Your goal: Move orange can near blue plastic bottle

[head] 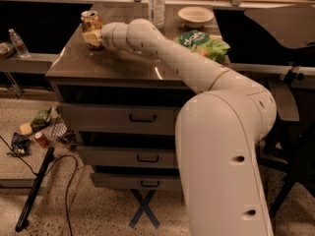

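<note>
The orange can (90, 21) stands upright at the back left of the cabinet top (123, 65). My gripper (93, 38) is right in front of the can's lower part, at its base, and covers it. The arm reaches to it from the lower right across the top. The blue plastic bottle (156, 5) stands upright at the back middle of the top, well to the right of the can and taller than it.
A white bowl (196, 15) and a green chip bag (204, 43) lie right of the bottle. A small clear bottle (18, 43) stands on a ledge at left. Litter with a small red can (42, 139) and a black cable (34, 191) lie on the floor. The drawers are closed.
</note>
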You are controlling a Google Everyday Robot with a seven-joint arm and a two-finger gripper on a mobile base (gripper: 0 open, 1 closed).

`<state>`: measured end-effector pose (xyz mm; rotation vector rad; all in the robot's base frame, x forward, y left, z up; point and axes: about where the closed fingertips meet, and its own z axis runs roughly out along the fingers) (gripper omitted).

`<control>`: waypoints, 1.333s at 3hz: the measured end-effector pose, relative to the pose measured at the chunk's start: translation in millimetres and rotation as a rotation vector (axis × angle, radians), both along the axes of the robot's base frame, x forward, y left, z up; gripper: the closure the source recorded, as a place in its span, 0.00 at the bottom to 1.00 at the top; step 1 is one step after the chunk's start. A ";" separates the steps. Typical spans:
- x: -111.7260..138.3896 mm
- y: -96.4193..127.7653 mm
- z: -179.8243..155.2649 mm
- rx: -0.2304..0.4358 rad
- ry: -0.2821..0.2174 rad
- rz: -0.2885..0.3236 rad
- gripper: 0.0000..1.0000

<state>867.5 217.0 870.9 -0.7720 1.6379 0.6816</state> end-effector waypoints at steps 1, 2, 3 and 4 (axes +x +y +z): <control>8.7 -27.4 11.7 0.011 -0.024 -0.087 0.80; 18.1 -83.9 22.4 0.001 -0.060 -0.243 1.00; 28.8 -139.3 15.0 -0.030 -0.064 -0.376 1.00; 42.0 -172.9 2.6 -0.051 -0.057 -0.432 1.00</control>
